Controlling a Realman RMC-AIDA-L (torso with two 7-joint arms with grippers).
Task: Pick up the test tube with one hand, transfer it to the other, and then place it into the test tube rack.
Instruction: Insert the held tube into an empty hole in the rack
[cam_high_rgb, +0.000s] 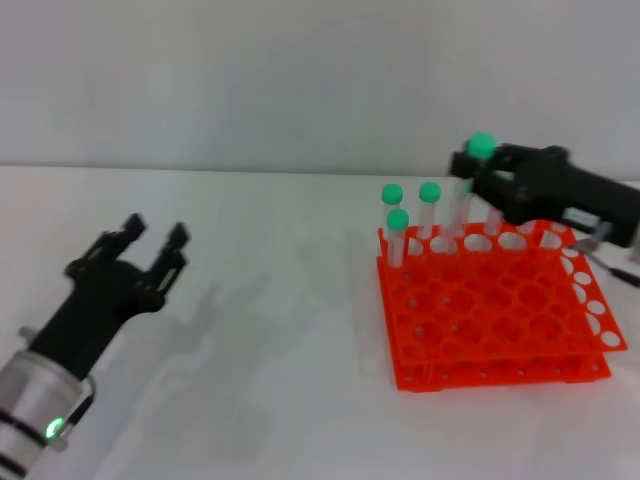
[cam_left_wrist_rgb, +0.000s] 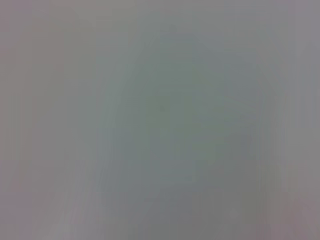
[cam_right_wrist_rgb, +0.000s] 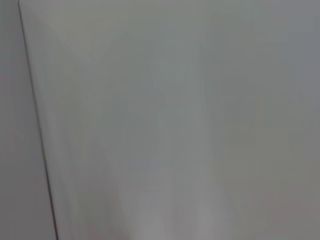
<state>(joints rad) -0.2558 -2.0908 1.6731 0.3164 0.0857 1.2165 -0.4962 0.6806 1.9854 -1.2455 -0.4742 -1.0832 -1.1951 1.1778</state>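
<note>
The right gripper (cam_high_rgb: 478, 172) is closed on the test tube (cam_high_rgb: 470, 188), which stands almost upright with its green cap above the fingers. Just below it is the back row of the orange test tube rack (cam_high_rgb: 500, 320). Three other tubes (cam_high_rgb: 398, 232) stand beside it. The left gripper (cam_high_rgb: 155, 236) hovers over the desk (cam_high_rgb: 260, 330), well apart, its fingers wide and empty.
</note>
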